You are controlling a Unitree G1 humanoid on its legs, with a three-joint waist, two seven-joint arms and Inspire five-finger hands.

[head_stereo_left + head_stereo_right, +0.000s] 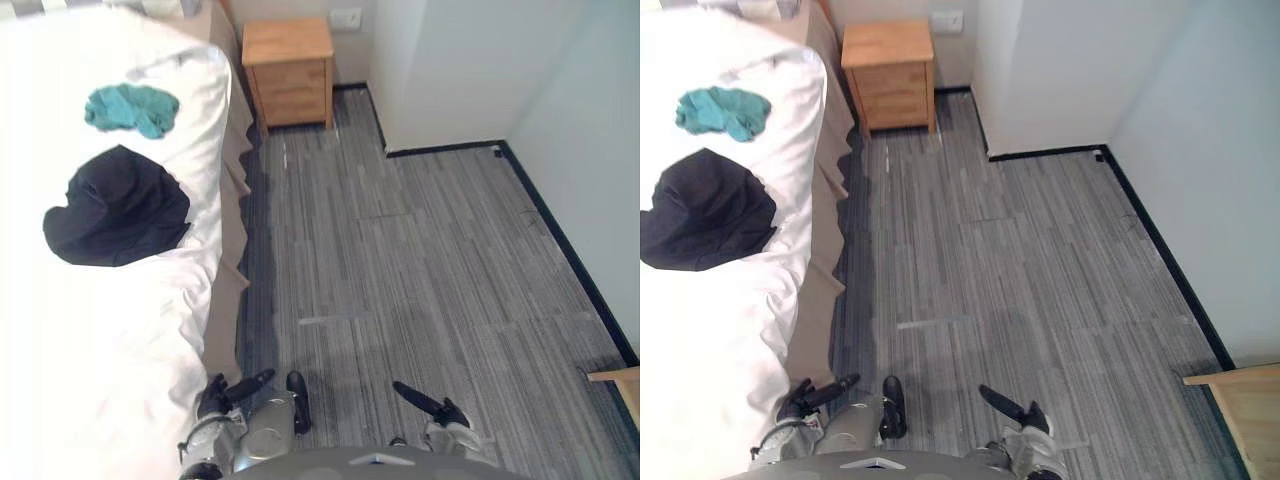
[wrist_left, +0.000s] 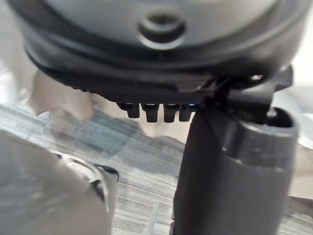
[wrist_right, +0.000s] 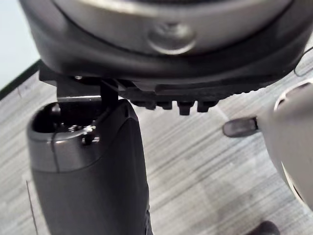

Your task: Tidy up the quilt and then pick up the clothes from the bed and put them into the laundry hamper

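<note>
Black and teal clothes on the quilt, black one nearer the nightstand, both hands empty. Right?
No: the left eye view shows the teal garment nearer the nightstand, the black garment closer to the robot. Both lie on the quilt; left hand and right hand are empty.

I have the bed [image 1: 228, 300] running along my left, its white quilt [image 1: 110, 350] draped over the side. On the quilt a black garment [image 1: 118, 208] lies nearer me and a teal garment [image 1: 132, 108] beyond it. They lie apart, with bare quilt around both, so a hand can reach either from above or from the floor side. The grey floor [image 1: 420, 270] lies open between the bed and the walls. A wooden nightstand [image 1: 290, 72] stands just beside the bed's head, and a jutting wall corner [image 1: 450, 70] narrows the far end to its right. A wooden furniture corner [image 1: 1245, 410] pokes in low on my right. My left hand [image 1: 235, 390] hangs just beside the bed's edge, and my right hand [image 1: 430, 403] hangs over open floor.
</note>
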